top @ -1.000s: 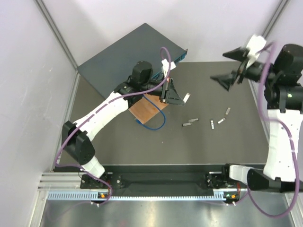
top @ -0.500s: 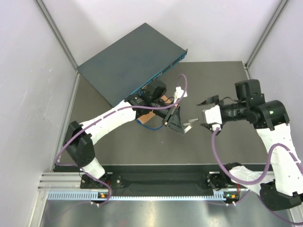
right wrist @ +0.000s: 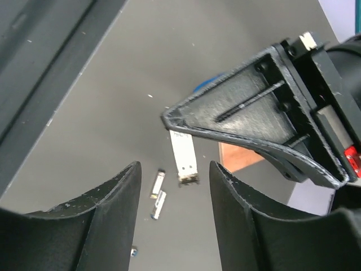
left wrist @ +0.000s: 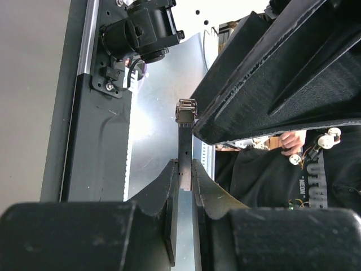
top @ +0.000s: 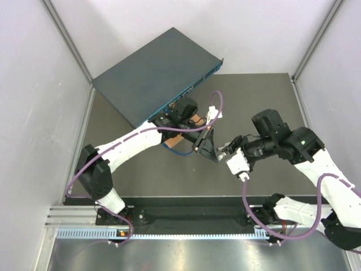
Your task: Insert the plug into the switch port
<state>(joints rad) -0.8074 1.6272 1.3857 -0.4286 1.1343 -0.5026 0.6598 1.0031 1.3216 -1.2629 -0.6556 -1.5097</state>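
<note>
The switch (top: 152, 73) is a flat dark teal box lying at the back left, with its row of ports (top: 193, 87) facing right and front. My left gripper (top: 214, 152) is held above the mat, shut on a small silver plug (top: 221, 150). That plug (left wrist: 185, 135) sticks straight out from between the shut left fingertips (left wrist: 184, 169). My right gripper (top: 227, 148) meets it from the right. In the right wrist view the plug (right wrist: 183, 158) has its free end between the open right fingertips (right wrist: 176, 168), apart from both.
A thin orange-brown board (top: 181, 133) and a blue wire loop (top: 179, 150) lie under the left arm. Two loose silver plugs (right wrist: 158, 193) rest on the dark mat below the grippers. A metal rail (top: 169, 232) runs along the near edge.
The right arm swung in from the far right to the left gripper and its jaws narrowed around the plug's free end. The left gripper carried the plug toward the front.
</note>
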